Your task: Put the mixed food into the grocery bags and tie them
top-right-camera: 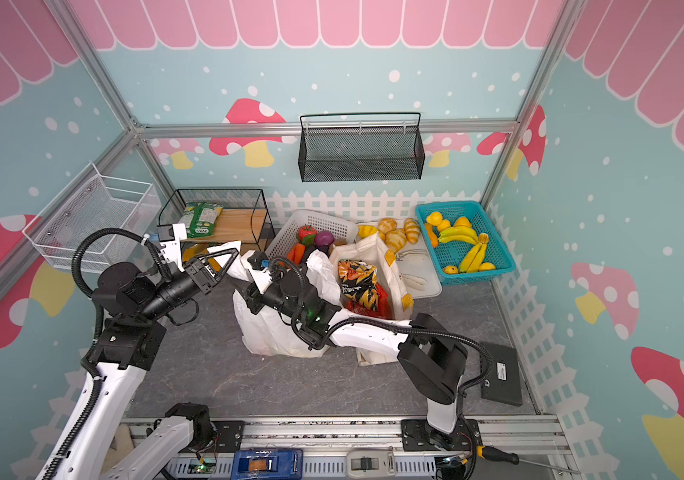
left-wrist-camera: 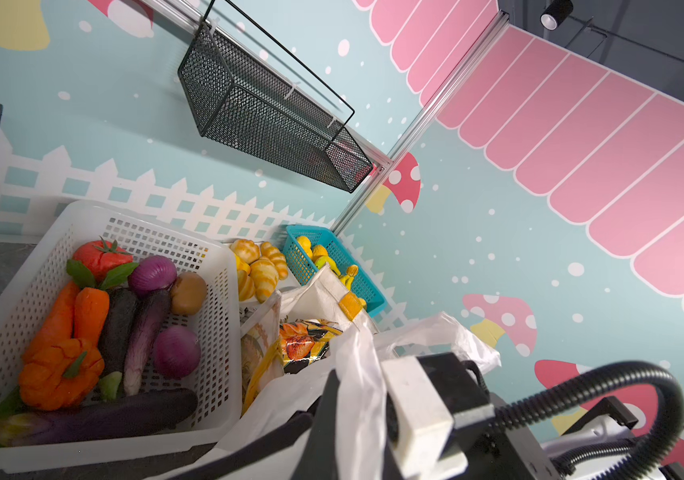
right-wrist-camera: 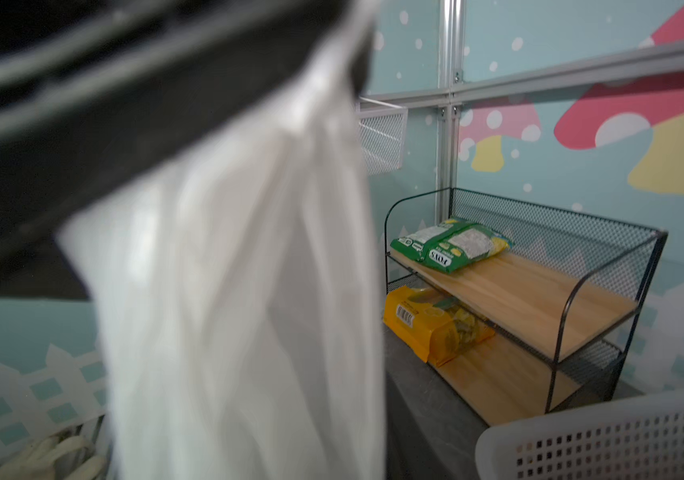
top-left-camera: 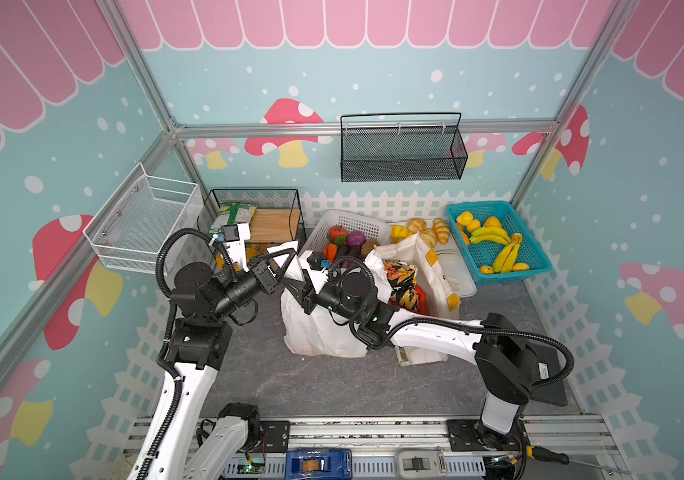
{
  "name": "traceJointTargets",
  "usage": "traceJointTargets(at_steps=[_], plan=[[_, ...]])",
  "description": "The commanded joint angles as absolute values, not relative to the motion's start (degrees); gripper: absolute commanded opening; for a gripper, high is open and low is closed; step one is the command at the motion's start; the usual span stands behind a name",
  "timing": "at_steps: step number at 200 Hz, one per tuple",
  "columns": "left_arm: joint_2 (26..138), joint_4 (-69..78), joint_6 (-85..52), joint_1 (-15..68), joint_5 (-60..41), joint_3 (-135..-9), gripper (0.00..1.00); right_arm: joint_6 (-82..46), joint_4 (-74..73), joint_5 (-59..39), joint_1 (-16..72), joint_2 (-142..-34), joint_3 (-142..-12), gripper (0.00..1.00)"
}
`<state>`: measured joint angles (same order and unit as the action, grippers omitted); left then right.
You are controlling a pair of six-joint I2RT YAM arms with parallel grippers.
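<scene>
The thin white plastic bag (top-left-camera: 315, 332) (top-right-camera: 265, 336) stands mid-table. My left gripper (top-left-camera: 289, 259) (top-right-camera: 234, 258) (left-wrist-camera: 340, 415) is shut on one of its handles, holding the strip up. My right gripper (top-left-camera: 296, 293) (top-right-camera: 247, 297) reaches across the bag's mouth just below; its jaws are hidden, and white plastic (right-wrist-camera: 228, 291) covers part of the right wrist view. Right of it, the cream canvas tote (top-left-camera: 436, 270) (top-right-camera: 394, 274) holds the yellow-and-dark snack packet (top-left-camera: 400, 278) (left-wrist-camera: 303, 340) and the red crisp packet (top-left-camera: 421, 301). Round yellow and orange toy fruits (top-left-camera: 465, 218) lie in the teal basket (top-left-camera: 479, 204).
A white basket (top-left-camera: 353, 222) of vegetables sits behind the bags. The black wire shelf (top-left-camera: 257, 195) at back left holds a green packet (right-wrist-camera: 448, 245) and a yellow packet (right-wrist-camera: 436, 328). Croissants (top-left-camera: 427, 232) lie on a white tray. A black pad (top-right-camera: 502, 374) lies at right.
</scene>
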<state>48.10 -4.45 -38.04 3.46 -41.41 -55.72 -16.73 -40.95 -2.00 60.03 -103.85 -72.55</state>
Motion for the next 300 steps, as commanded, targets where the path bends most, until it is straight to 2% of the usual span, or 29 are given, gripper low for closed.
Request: traceJointTargets(at_steps=[1, 21, 48, 69, 112, 129, 141, 162, 188, 215, 248, 282, 300], plan=[[47.3, -2.2, -39.7, 3.7, -41.5, -56.3, 0.0, -17.5, -40.6, 3.6, 60.1, -104.6, -68.0, 0.25], [47.7, -3.9, -39.9, 3.7, -41.5, -57.3, 0.0, -15.4, -39.9, 4.5, 60.0, -102.5, -64.3, 0.18], [48.7, -5.0, -40.6, 4.0, -42.7, -57.7, 0.0, -10.9, -39.8, 3.3, 59.9, -98.8, -59.6, 0.04], [49.2, -6.2, -39.4, 5.0, -42.9, -57.6, 0.02, -7.0, -38.2, -0.4, 58.9, -95.9, -57.1, 0.01], [49.4, -8.3, -35.8, 8.3, -41.4, -57.9, 0.02, 0.5, -32.1, -11.8, 57.4, -92.5, -56.0, 0.02], [49.3, -8.3, -35.8, 8.4, -40.8, -58.1, 0.0, 2.6, -29.8, -13.8, 57.3, -91.6, -56.3, 0.04], [49.2, -8.3, -35.9, 8.5, -40.5, -58.2, 0.0, 2.9, -29.2, -14.0, 57.4, -91.1, -56.8, 0.11], [49.2, -8.3, -35.9, 8.8, -39.8, -57.9, 0.0, 0.6, -30.8, -12.6, 57.8, -91.2, -57.8, 0.34], [49.4, -8.3, -36.1, 9.1, -39.3, -57.7, 0.0, -1.6, -32.2, -7.0, 59.8, -92.4, -60.4, 0.54], [49.4, -8.3, -36.2, 9.2, -38.8, -57.6, 0.0, -5.5, -32.0, 5.2, 62.8, -94.0, -64.3, 0.62], [49.4, -8.1, -36.7, 9.2, -38.0, -57.5, 0.0, -11.9, -31.8, 17.3, 65.0, -97.6, -68.9, 0.64], [49.2, -8.0, -37.2, 9.3, -37.2, -57.3, 0.0, -16.8, -32.9, 24.3, 65.4, -102.3, -70.9, 0.46], [49.0, -8.1, -37.4, 9.3, -36.5, -57.4, 0.0, -19.2, -33.2, 25.0, 65.4, -104.4, -69.4, 0.41]])
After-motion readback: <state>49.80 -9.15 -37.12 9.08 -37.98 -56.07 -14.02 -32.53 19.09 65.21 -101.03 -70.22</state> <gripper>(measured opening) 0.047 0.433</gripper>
